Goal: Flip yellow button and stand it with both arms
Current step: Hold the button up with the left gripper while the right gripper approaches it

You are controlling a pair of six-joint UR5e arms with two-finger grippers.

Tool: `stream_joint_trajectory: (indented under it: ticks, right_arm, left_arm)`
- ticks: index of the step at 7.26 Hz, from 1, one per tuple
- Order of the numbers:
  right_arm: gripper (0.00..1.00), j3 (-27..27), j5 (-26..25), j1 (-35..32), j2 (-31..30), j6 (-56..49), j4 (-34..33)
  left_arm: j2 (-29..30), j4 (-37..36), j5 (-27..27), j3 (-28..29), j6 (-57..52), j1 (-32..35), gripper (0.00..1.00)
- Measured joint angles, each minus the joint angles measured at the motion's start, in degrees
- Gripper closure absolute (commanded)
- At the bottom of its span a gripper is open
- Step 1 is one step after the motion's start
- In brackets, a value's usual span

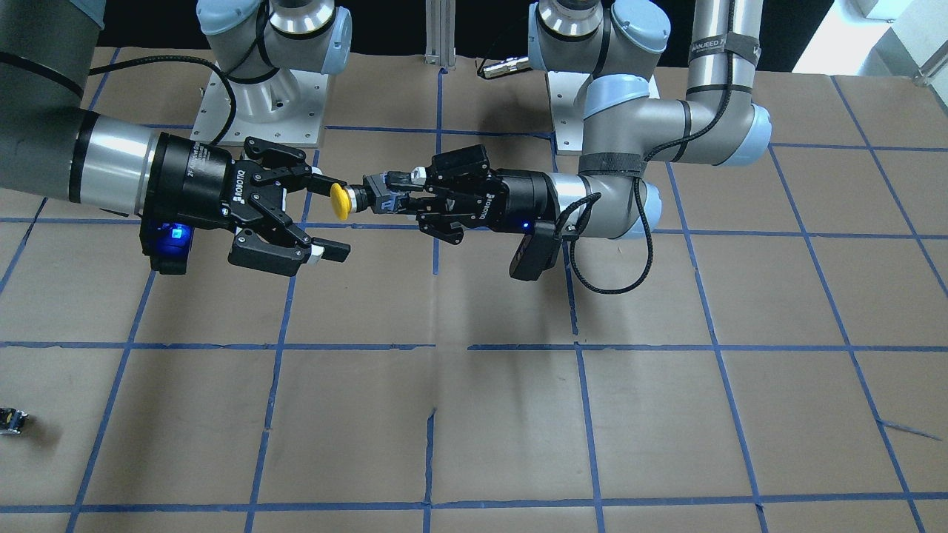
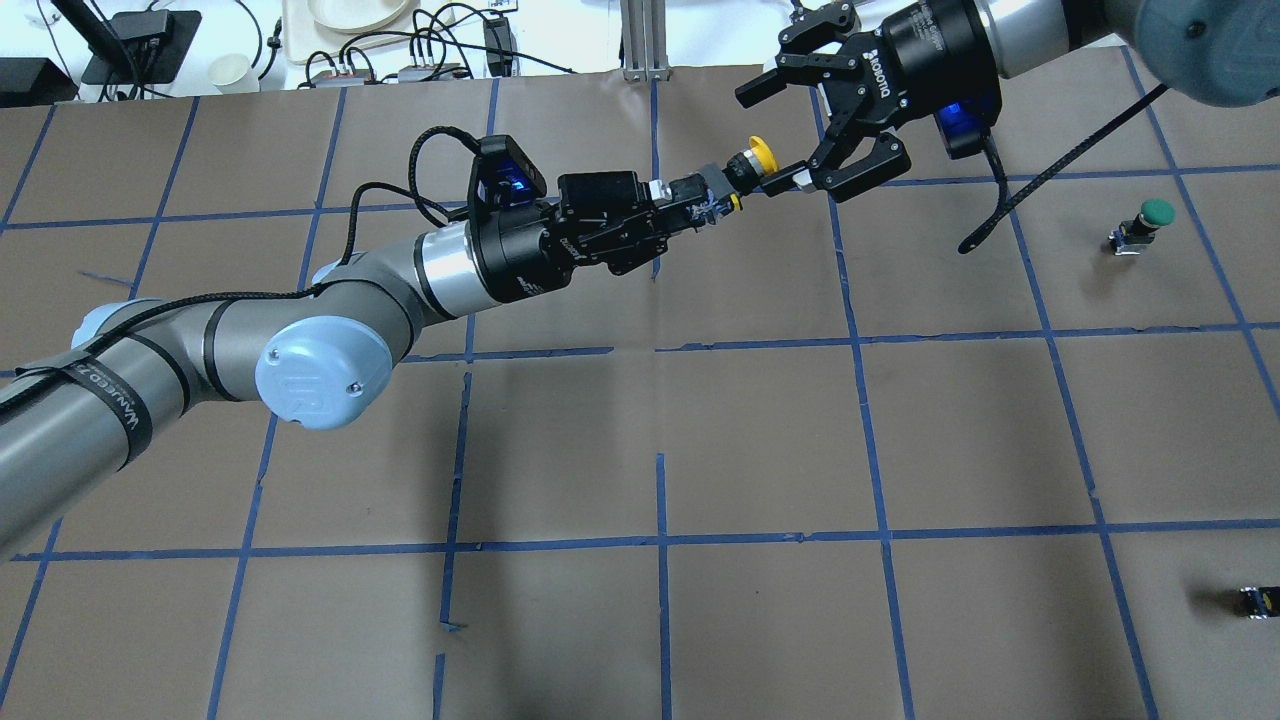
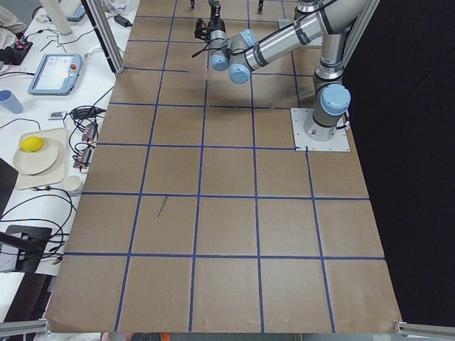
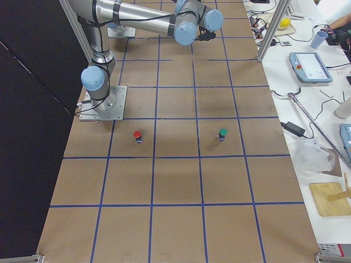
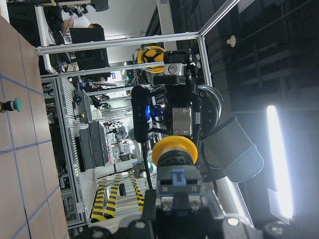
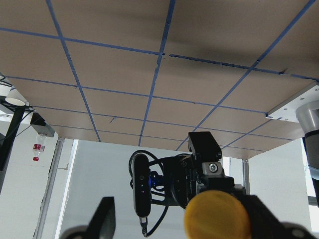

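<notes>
The yellow button (image 1: 341, 201) is held in the air above the table, lying sideways. My left gripper (image 1: 392, 194) is shut on its black-grey body, and its yellow cap (image 2: 762, 155) points at my right gripper (image 1: 333, 218). The right gripper is open, its jaws wide apart. The cap sits between them, close to one finger and far from the other. In the left wrist view the cap (image 5: 174, 149) faces the right gripper's palm. In the right wrist view the cap (image 6: 217, 216) shows low between the spread fingers (image 6: 102, 221).
A green-capped button (image 2: 1150, 222) stands on the table at the robot's right, and a red-capped button (image 4: 137, 135) stands nearer the right arm's base. Blue tape lines grid the brown table.
</notes>
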State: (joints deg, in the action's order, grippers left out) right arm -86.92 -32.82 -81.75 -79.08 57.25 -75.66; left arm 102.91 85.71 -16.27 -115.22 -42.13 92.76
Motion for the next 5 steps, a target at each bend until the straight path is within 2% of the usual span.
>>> stream_joint_trajectory:
  ticks: [2,5]
  right_arm:
    - [0.07,0.08,-2.85,0.23,-0.91,-0.03,1.55]
    - [0.07,0.7,-3.47,0.27,-2.07,0.03,4.06]
  left_arm:
    - [-0.41,-1.07,0.01,0.35,3.94,-0.02,0.99]
    - [-0.75,-2.39,0.17,1.5,10.89,-0.04,0.99]
